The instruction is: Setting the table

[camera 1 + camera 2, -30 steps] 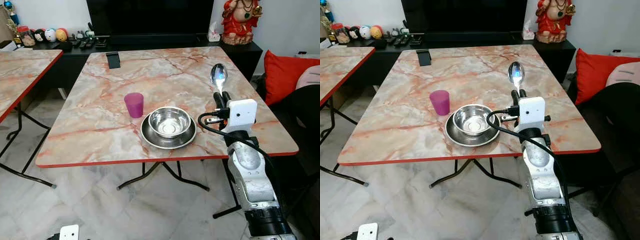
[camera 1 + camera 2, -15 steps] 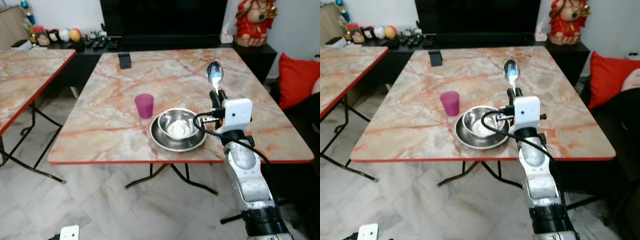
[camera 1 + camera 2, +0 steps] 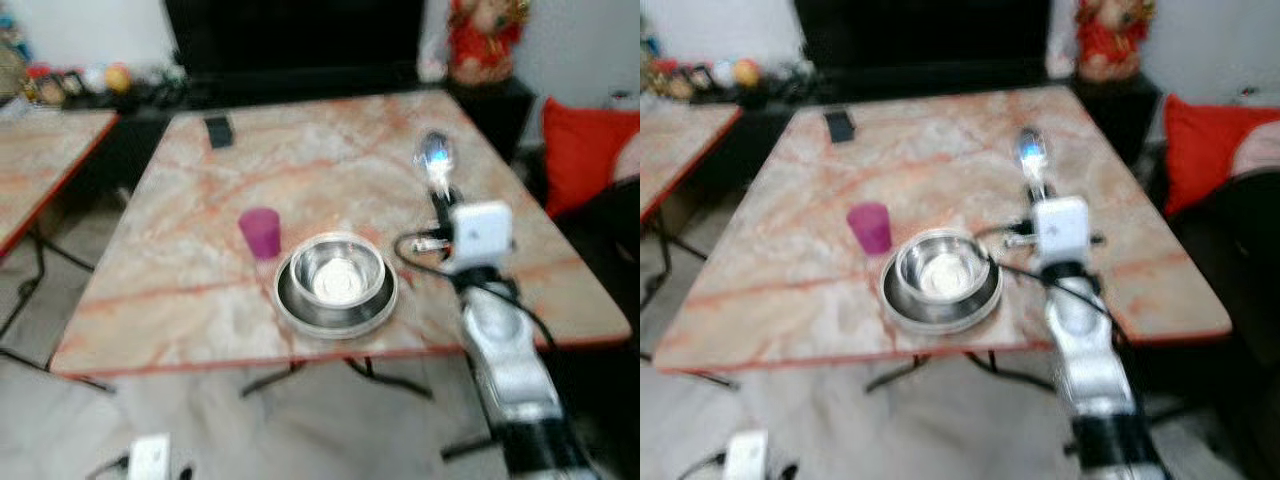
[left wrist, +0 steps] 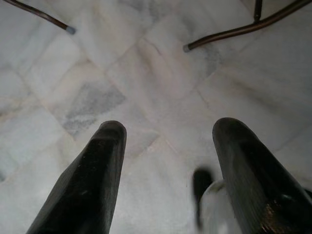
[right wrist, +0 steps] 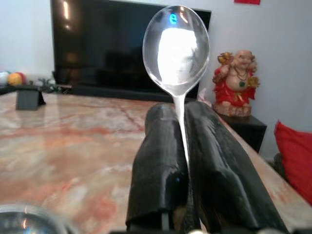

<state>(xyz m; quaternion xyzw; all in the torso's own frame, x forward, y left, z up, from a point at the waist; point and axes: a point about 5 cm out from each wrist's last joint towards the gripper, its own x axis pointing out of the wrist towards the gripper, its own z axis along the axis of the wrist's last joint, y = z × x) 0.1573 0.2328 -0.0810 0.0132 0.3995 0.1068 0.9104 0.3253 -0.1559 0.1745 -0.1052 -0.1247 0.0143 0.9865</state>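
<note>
- Right gripper (image 3: 437, 192) is clamped on a spoon (image 3: 434, 153), at 3 o'clock from the bowl (image 3: 337, 273); bare table (image 3: 480, 140) beyond.
- Left gripper (image 4: 165, 146) hangs spread over floor.
- Views went blurry; spoon grip unchanged.

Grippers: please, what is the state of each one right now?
Left gripper: open, holding nothing, hanging over the floor.
Right gripper: closed on the spoon, held upright above the table.
</note>
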